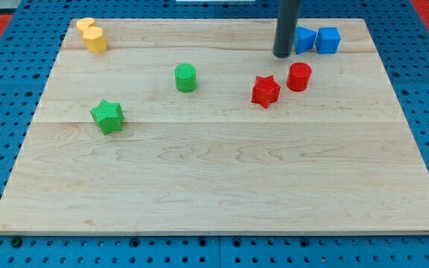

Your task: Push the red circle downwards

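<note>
The red circle [299,76] stands on the wooden board at the view's upper right. A red star [265,91] lies just to its lower left, close beside it. My tip [282,54] is above the red circle and slightly to its left, a short gap away, not touching it. The rod rises from there to the view's top edge.
Two blue blocks [316,39] sit side by side right of the rod near the board's top edge. A green circle [185,77] is at centre left, a green star [108,116] further left, and a yellow block [91,35] in the top left corner.
</note>
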Controlling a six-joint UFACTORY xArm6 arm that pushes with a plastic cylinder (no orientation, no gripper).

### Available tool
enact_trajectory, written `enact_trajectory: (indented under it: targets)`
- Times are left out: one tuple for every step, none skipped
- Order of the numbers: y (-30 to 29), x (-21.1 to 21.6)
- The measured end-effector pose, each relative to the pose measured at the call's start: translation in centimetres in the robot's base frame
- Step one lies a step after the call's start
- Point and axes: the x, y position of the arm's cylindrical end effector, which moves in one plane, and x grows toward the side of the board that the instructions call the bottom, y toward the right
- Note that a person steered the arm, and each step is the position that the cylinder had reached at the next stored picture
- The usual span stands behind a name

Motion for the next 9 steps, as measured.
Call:
enact_trajectory:
  targets:
    - [-2.2, 3.9]
    - [0.4, 5.8]
    - [3.2, 3.0]
    - [4.7, 8.1]
    - [3.1, 14.4]
    - [3.6, 11.5]
    - [7.7, 9.7]
    - [8.9, 13.9]
    - [6.3, 14.4]
